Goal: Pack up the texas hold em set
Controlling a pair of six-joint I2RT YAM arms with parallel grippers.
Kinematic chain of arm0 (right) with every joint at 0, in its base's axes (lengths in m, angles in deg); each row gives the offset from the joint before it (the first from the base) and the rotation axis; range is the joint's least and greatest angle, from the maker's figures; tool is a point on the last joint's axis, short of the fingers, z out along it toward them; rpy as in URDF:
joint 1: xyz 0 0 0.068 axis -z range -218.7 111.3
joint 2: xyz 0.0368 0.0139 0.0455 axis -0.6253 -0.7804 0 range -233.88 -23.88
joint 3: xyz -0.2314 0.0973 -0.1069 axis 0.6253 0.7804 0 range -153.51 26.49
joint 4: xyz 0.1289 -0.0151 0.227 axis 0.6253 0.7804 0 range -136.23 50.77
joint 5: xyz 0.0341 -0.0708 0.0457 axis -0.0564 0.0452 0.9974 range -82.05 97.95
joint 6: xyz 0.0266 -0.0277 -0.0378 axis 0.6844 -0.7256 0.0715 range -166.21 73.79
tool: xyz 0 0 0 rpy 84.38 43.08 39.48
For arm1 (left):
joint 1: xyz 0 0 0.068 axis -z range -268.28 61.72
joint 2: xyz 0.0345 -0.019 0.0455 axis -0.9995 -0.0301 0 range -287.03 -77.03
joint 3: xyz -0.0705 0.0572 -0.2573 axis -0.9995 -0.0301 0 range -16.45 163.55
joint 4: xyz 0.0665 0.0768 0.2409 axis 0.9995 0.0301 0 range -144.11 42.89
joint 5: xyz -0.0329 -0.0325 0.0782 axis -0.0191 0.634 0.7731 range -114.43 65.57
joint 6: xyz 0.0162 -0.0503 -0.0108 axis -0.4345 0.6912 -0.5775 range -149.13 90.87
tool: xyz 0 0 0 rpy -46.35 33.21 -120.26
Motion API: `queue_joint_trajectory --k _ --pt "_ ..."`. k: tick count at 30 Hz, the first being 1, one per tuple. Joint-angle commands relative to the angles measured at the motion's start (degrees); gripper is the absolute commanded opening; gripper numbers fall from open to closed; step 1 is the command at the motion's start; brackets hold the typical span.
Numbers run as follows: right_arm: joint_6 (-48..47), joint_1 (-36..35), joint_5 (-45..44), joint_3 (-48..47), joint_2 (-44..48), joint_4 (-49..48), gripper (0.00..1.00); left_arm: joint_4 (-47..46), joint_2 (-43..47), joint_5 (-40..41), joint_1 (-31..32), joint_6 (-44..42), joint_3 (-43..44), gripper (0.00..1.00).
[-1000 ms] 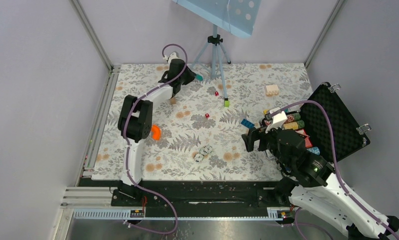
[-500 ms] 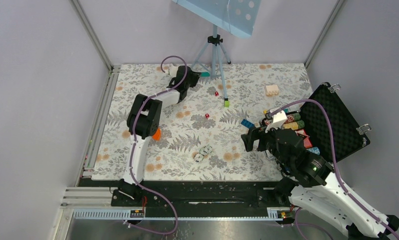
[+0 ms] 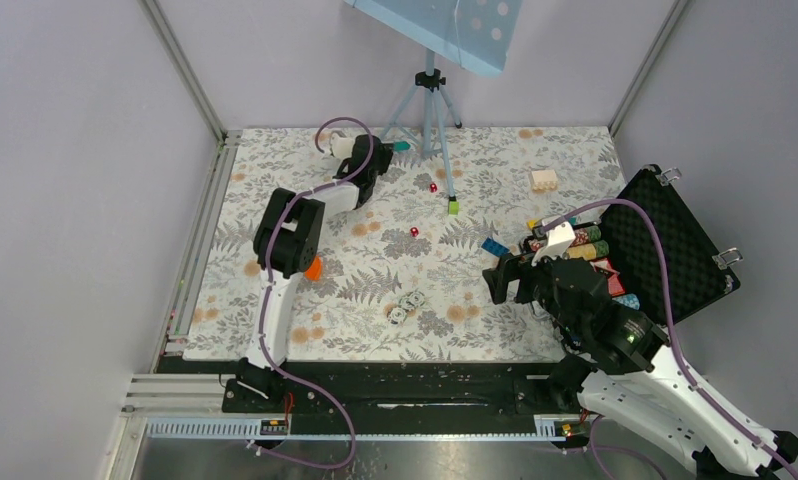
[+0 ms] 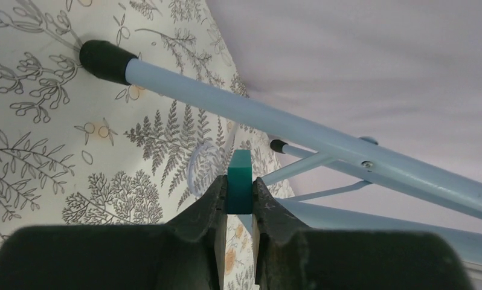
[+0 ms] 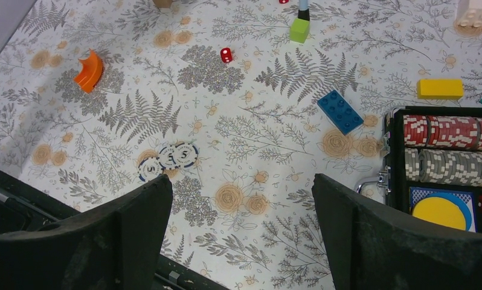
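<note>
Left wrist view showed the left pincer (image 4: 240, 194) clenched on a teal brick (image 4: 240, 174) near a tripod leg (image 4: 226, 99); the right pincer (image 5: 240, 181) hung released above the desk (image 5: 275, 121).

Left arm reaches farther back
The left gripper (image 4: 239, 193), pinching a small teal toy brick (image 4: 240, 172), has moved closer to the pale blue metal tripod (image 3: 430, 100); its elbow swung right.

Left gripper (image 4: 240, 194) pinches a teal brick (image 4: 240, 174) upright between its fingers, just beside a pale-blue tripod leg (image 4: 257, 112) whose black foot (image 4: 102, 57) sits on the floral cloth (image 4: 57, 151).
</note>
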Motion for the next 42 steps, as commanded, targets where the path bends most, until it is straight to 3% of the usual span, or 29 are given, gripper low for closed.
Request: queue_joint_trajectory --k 1,16,29,42 --pt "1.07 -0.32 -0.54 -1.00 0.73 0.23 0.92 -4.99 -0.90 5.01 0.28 1.86 4.36 0.00" --pt "1.47 -0.36 -0.08 -0.75 1.17 1.80 0.91 -1.01 -10.12 11.45 1.69 8.61 17.19 0.00" --pt "1.13 -0.35 -1.38 0.25 3.94 4.50 0.91 14.48 -19.22 16.22 4.53 13.68 35.18 0.00" --pt "0.51 -0.36 -2.08 0.52 4.82 5.08 0.91 24.81 -18.79 17.11 4.66 15.26 34.57 0.00"
